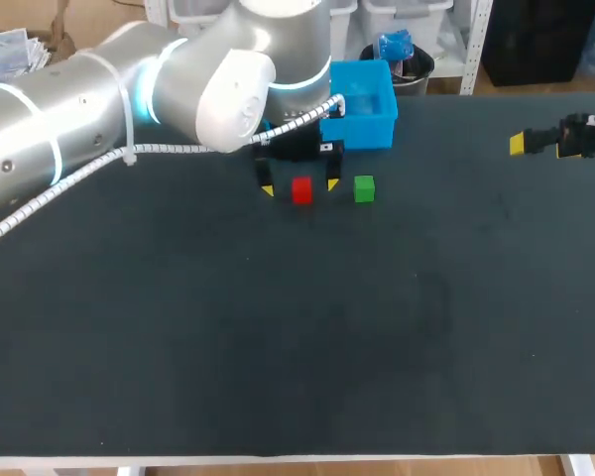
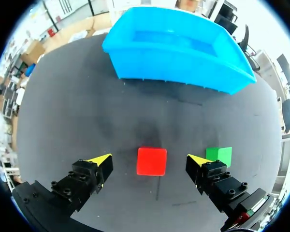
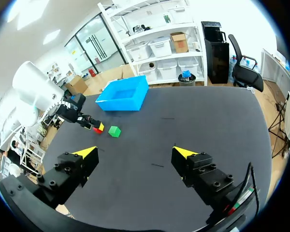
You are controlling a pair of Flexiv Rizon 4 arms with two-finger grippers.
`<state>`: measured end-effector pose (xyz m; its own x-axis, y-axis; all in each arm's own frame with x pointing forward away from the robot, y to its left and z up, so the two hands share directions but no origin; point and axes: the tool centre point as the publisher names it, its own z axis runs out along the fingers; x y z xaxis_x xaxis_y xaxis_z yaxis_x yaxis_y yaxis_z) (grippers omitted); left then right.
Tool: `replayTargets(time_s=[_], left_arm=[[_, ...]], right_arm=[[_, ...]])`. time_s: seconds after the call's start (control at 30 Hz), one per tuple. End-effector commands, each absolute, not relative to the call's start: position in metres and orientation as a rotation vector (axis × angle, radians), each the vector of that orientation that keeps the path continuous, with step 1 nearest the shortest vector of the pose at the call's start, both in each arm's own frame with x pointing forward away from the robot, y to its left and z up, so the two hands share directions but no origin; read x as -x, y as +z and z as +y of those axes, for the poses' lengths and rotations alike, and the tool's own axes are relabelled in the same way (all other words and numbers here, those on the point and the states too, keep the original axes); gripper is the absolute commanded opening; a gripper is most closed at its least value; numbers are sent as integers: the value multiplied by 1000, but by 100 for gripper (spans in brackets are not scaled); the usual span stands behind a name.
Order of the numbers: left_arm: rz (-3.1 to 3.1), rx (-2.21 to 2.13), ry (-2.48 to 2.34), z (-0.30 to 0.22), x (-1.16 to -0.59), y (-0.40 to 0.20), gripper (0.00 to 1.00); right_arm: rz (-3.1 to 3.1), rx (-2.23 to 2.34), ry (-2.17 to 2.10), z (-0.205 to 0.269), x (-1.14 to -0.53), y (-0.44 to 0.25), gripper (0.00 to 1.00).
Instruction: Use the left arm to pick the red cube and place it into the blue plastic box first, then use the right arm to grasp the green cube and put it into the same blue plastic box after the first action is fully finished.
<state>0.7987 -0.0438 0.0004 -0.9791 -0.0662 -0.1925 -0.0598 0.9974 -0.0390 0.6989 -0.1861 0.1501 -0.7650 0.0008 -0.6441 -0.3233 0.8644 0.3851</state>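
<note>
Now the left claw (image 2: pixel 150 162) stands spread, its yellow tips flanking the red cube (image 2: pixel 152 161) with a gap on each side. The green cube (image 2: pixel 219 155) sits just outside one finger. Ahead, across a stretch of dark surface (image 1: pixel 278 347), the blue plastic box (image 2: pixel 174 63) lies at the far edge. The right claw (image 3: pixel 135 153), also spread, hangs well apart near the right edge.

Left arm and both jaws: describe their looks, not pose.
The left arm is silver-grey with a white rounded joint cap, glowing cyan rings and a white spiral-wrapped cable tied along it. Both sets of jaws are black, screwed blocks ending in bright yellow wedge tips.
</note>
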Motion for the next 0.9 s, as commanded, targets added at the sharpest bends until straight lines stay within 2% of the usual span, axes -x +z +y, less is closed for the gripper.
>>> replayTargets(time_s=[0.03, 0.47, 0.5, 0.53, 0.57, 0.9], left_arm=[[2948, 99, -37, -46, -802, -2, 100], [2953, 110, -55, -46, -799, -10, 100], [2953, 117, -63, -47, -798, -10, 92], [2953, 117, -63, -47, -798, -10, 31], [2952, 117, -63, -47, -798, -10, 0], [2950, 111, -55, -46, -794, -12, 0]], right_arm=[[2372, 232, 638, -186, -699, 150, 100], [2372, 232, 638, -186, -699, 150, 100], [2372, 232, 638, -186, -699, 150, 100], [2372, 232, 638, -186, -699, 150, 100], [2372, 232, 638, -186, -699, 150, 100], [2372, 232, 638, -186, -699, 150, 100]])
